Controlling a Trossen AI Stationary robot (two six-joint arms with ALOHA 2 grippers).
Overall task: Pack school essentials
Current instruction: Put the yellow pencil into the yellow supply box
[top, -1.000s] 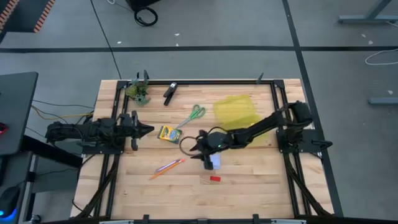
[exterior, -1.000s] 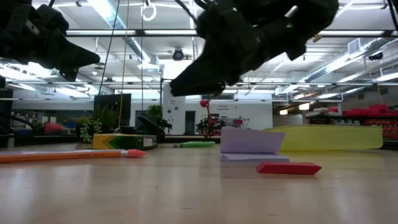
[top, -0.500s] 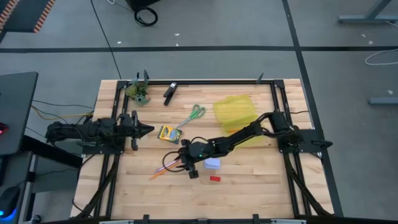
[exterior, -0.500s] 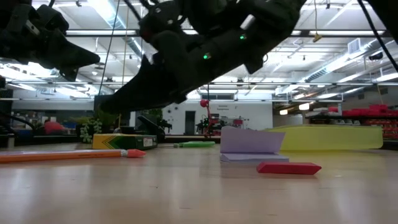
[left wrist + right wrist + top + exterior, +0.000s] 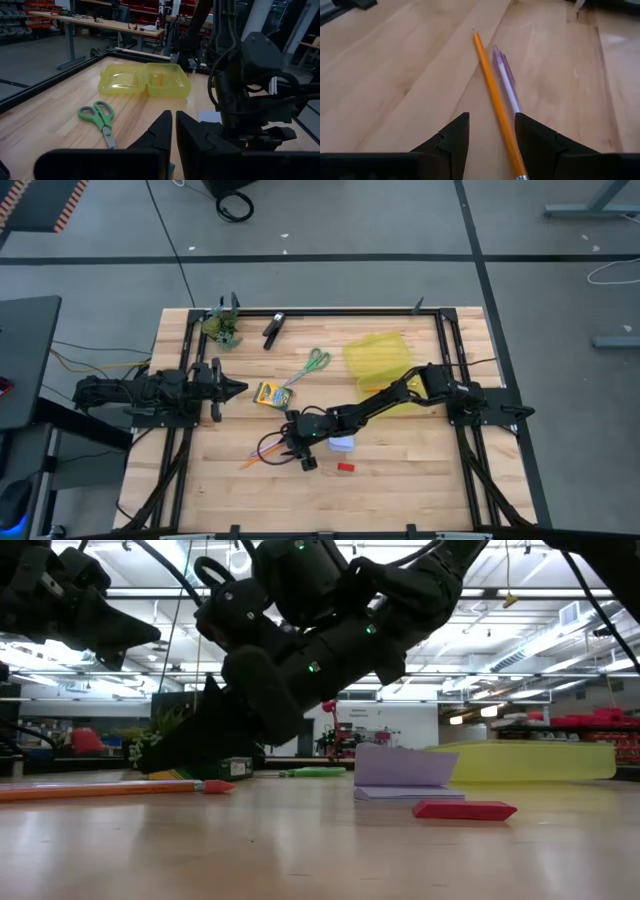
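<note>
Right tool (image 5: 490, 132) hovers low above orange pencil (image 5: 496, 106) and pink-purple pen (image 5: 507, 81) on the tabletop (image 5: 400, 480), fingers apart, holding nothing. Left tool (image 5: 173, 131) nearly closed at left edge.
</note>
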